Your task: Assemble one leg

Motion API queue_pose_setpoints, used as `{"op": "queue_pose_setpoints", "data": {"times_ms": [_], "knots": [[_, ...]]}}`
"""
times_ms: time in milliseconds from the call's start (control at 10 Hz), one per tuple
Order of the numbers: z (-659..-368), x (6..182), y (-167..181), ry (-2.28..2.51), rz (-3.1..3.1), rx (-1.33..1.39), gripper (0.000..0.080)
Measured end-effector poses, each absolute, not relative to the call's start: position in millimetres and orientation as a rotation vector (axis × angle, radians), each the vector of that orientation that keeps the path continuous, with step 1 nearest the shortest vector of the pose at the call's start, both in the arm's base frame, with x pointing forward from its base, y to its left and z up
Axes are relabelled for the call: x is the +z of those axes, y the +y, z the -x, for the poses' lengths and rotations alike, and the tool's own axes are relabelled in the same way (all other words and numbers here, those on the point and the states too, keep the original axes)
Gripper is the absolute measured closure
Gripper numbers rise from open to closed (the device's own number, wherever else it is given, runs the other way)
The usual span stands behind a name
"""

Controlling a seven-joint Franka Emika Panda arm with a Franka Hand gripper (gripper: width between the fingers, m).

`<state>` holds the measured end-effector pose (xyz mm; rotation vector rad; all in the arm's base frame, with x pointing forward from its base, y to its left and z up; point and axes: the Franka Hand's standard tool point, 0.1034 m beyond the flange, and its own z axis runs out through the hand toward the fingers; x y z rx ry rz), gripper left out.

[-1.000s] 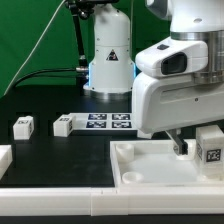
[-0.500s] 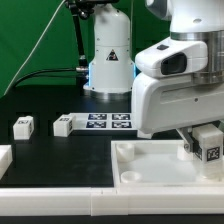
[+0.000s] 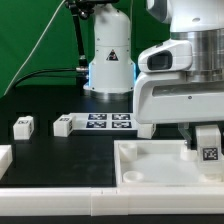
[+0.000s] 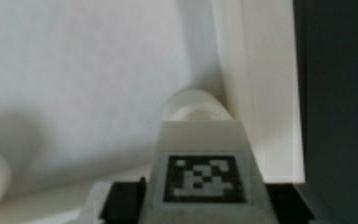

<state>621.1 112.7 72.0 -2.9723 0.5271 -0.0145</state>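
My gripper [image 3: 206,150] is shut on a leg [image 3: 209,141], a small white block with a black-and-white tag on its face. It holds the leg over the corner of the large white tray-like piece [image 3: 150,172] at the exterior view's right. In the wrist view the leg [image 4: 202,140] stands between my dark fingers [image 4: 130,197], with the tray's round socket just past its end, beside the raised rim [image 4: 247,60]. I cannot tell whether the leg touches the tray. Two more legs [image 3: 23,126] [image 3: 63,125] lie on the black table at the exterior view's left.
The marker board [image 3: 110,122] lies behind the tray beside the loose legs. Another white part [image 3: 4,157] shows at the left edge. A white wall [image 3: 60,205] runs along the front. The robot's base [image 3: 108,55] stands at the back.
My gripper has closed on the leg at the tray's right corner. The loose legs have not moved; the tray has shifted slightly right.
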Motion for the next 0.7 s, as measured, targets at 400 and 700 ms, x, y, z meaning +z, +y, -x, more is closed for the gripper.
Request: {"op": "queue_pose_setpoints", "data": {"times_ms": [400, 700], "knots": [[-620.3, 71.3, 114.9, 1.159, 2.782, 0.033, 0.0508], [-619.9, 71.1, 117.8, 1.484, 2.618, 0.062, 0.0508]]}}
